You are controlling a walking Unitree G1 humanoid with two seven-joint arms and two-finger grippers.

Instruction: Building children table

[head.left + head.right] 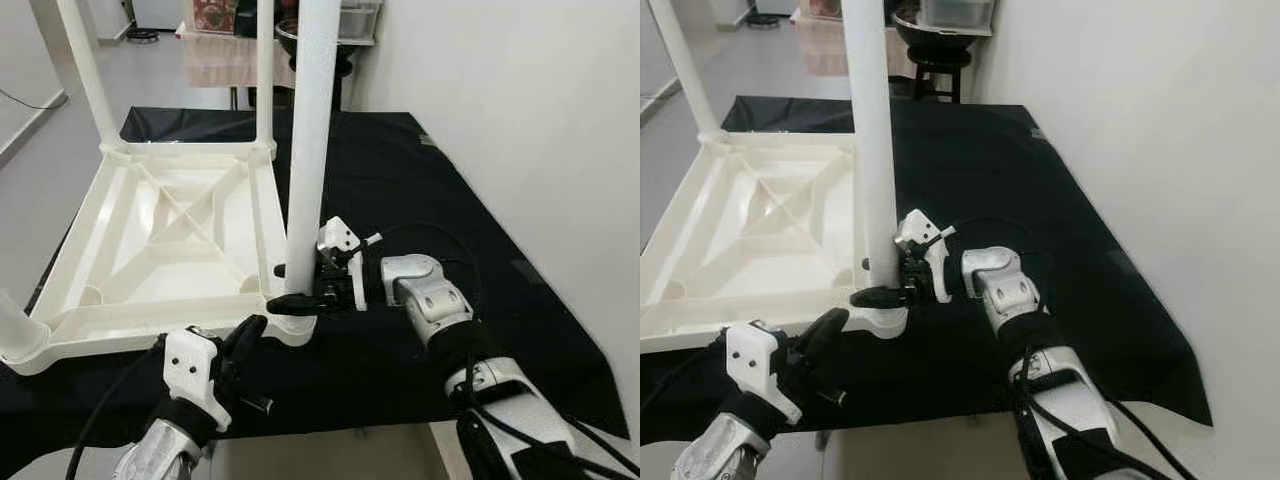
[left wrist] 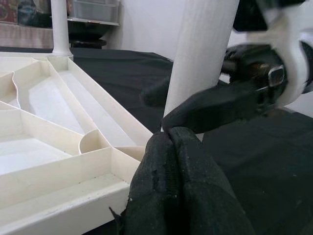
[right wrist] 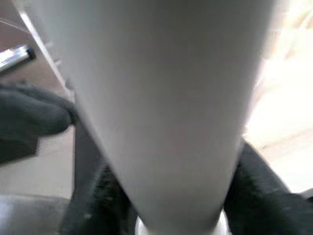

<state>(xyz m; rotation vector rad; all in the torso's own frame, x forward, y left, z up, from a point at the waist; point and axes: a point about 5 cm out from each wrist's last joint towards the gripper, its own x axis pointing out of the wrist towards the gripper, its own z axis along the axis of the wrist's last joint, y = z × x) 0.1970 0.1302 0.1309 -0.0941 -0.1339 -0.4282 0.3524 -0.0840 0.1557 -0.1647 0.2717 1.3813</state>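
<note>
White children's table top (image 1: 170, 240) upside down on black-covered desk (image 1: 400, 180), frame left and centre. White leg (image 1: 310, 140) upright in near right corner socket, frame centre. Right gripper (image 1: 300, 288) jaws clamped on leg base, one finger either side. Left gripper (image 1: 250, 335), lower left, jaws together, tips just beside same corner. Two more legs (image 1: 265, 70) upright at far corners.

Bright even light; wrist close-ups blurred
</note>
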